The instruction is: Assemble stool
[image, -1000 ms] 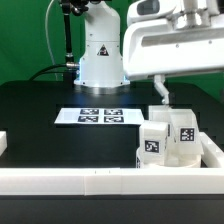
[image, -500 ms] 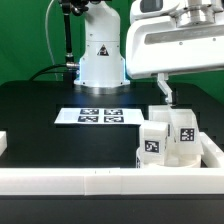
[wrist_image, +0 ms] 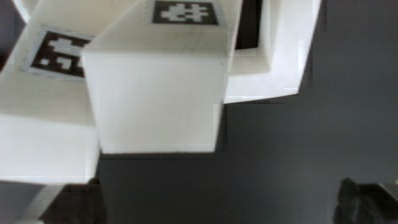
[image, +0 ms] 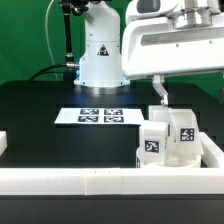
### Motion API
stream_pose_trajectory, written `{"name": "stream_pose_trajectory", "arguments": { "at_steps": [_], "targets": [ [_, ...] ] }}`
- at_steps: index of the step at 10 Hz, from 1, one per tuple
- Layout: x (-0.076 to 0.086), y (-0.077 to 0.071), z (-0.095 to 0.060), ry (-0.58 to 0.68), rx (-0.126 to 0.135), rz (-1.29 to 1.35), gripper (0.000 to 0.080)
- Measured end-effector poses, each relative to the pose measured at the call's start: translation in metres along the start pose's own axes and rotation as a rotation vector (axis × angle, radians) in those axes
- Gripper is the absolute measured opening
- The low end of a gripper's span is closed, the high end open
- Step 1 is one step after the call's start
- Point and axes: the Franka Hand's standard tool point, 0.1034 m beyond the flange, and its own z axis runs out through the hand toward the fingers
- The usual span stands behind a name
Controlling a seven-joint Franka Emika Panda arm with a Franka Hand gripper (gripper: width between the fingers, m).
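Several chunky white stool legs with black-and-white tags (image: pixel 153 140) stand clustered at the exterior view's right, with another tagged leg (image: pixel 184 133) behind. The round white seat disc (image: pixel 172 160) shows low among them, mostly hidden. My gripper (image: pixel 160 97) hangs just above and behind the cluster, and one pale finger (image: pixel 159 90) shows. In the wrist view the tagged legs (wrist_image: pixel 160 90) fill the upper left of the frame over the dark table. My gripper (wrist_image: pixel 214 205) is open, its fingertips (wrist_image: pixel 368 203) wide apart with nothing between them.
The long white border rail (image: pixel 90 182) runs along the front and up the right side (image: pixel 212 150). The marker board (image: pixel 98 116) lies flat on the black table in the middle. The robot base (image: pixel 100 55) stands at the back.
My gripper has barely moved. The stool parts have not moved.
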Motion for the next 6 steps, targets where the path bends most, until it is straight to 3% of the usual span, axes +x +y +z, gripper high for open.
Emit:
{"name": "stream_pose_trajectory", "arguments": {
  "at_steps": [2,4,6],
  "targets": [
    [-0.004,0.0,0.0,-0.143,0.008,-0.017,0.0649],
    [-0.007,0.01,0.002,-0.268,-0.007,-0.1,0.0649],
    [0.0,0.008,-0.001,-0.352,-0.009,-0.124,0.0649]
  ]
}}
